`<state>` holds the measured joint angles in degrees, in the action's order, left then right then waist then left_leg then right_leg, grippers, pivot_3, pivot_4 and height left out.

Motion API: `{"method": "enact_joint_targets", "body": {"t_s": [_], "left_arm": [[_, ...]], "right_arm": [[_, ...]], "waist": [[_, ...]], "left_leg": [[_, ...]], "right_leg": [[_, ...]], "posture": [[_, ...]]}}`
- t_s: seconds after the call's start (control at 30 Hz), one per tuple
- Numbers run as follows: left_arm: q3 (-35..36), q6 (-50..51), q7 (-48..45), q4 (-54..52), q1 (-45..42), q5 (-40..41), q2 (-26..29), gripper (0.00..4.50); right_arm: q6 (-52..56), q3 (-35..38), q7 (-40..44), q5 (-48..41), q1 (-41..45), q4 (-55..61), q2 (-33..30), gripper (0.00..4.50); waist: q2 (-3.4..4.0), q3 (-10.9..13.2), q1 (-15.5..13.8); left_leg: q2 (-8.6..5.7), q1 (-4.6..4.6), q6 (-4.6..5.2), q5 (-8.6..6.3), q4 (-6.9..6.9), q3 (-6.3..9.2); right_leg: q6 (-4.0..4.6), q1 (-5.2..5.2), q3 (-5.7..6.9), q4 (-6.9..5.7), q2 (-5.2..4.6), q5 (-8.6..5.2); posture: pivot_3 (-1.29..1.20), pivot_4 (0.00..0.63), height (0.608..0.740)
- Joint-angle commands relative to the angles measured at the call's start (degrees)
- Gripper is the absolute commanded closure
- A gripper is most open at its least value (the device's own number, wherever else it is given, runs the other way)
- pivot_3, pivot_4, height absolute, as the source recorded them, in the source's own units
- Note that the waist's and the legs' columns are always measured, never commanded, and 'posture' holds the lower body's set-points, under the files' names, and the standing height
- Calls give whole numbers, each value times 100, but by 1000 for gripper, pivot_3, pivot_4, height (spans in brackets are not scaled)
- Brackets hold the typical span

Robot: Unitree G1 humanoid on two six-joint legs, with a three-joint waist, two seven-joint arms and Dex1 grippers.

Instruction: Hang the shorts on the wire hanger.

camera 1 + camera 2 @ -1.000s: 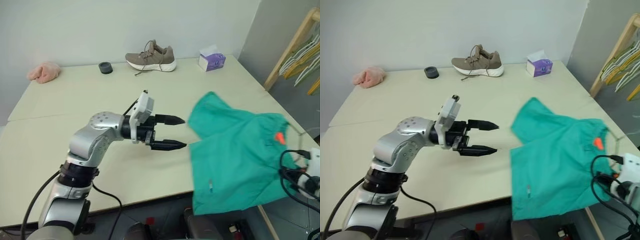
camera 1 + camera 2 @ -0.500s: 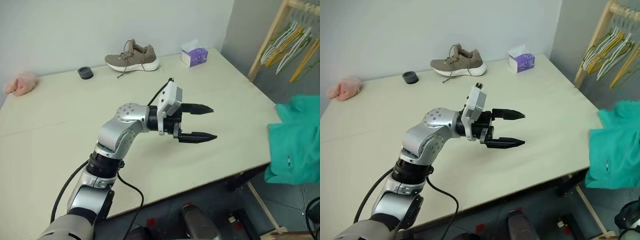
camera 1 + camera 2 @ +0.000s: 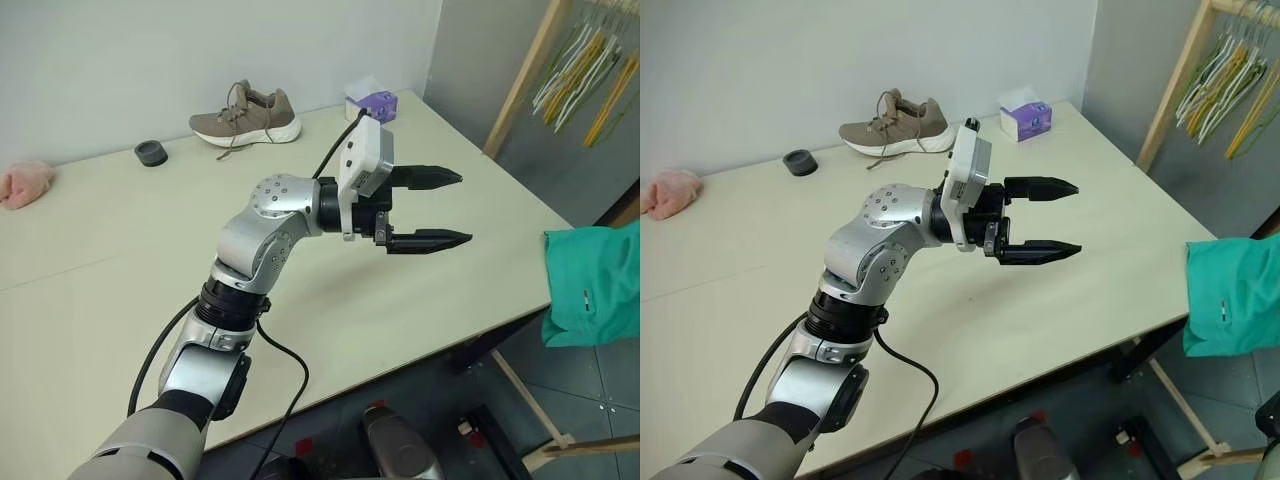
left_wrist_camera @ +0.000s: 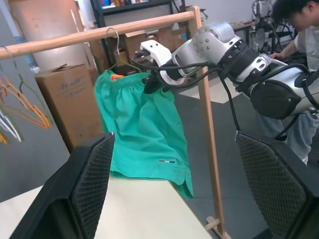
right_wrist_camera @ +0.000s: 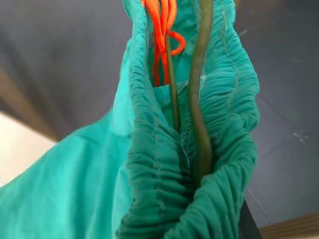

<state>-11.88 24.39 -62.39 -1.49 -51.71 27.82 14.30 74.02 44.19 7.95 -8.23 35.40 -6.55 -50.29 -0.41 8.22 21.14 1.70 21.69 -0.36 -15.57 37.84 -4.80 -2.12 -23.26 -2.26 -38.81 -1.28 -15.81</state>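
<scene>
The teal-green shorts (image 4: 144, 129) hang in the air past the table's right edge, and part of them shows in the head views (image 3: 595, 285). My right gripper (image 4: 151, 83) is shut on their gathered waistband, its fingers buried in the cloth. The olive wire hanger (image 5: 199, 99) runs inside the waistband beside the orange drawstring (image 5: 162, 35). Its hook (image 4: 116, 36) rises close to a wooden rail; I cannot tell whether they touch. My left gripper (image 3: 465, 208) is open and holds nothing, level above the table (image 3: 120, 260), pointing right toward the shorts.
At the table's far edge lie a tan shoe (image 3: 245, 112), a tissue box (image 3: 370, 100), a black round thing (image 3: 152, 153) and a pink cloth (image 3: 20, 185). A wooden rack (image 3: 1170, 85) with several hangers stands to the right. A cardboard box (image 4: 65, 99) and a person (image 4: 294, 15) are behind.
The view has swung to the right. My right gripper has lifted the shorts off the table, out past its right edge. My left gripper rose and moved right, still open.
</scene>
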Motion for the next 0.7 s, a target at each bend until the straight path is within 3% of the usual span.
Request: {"method": "enact_joint_targets", "body": {"t_s": [0.03,0.2,0.7], "left_arm": [[52,-159,-71,-25,-25,-40,46,396],[66,-185,-90,-4,-5,-61,71,396],[133,-274,-36,45,-156,-63,-106,396]], "right_arm": [[374,49,204,-244,-236,767,129,4500],[483,-136,436,-435,-578,1413,242,4500],[-615,-105,249,-247,-607,1251,-80,4500]], "waist": [[-1,1,2],[1,3,-13],[-21,20,-13]], "left_leg": [[0,0,-1,-1,0,0],[-6,0,12,-10,2,-4],[-7,1,16,-13,1,-3]], "right_leg": [[0,0,-1,0,0,0],[-2,0,-7,1,-4,-1],[-3,0,-8,4,-4,-2]], "posture": [[-398,140,740],[-398,141,740],[-402,142,740]]}}
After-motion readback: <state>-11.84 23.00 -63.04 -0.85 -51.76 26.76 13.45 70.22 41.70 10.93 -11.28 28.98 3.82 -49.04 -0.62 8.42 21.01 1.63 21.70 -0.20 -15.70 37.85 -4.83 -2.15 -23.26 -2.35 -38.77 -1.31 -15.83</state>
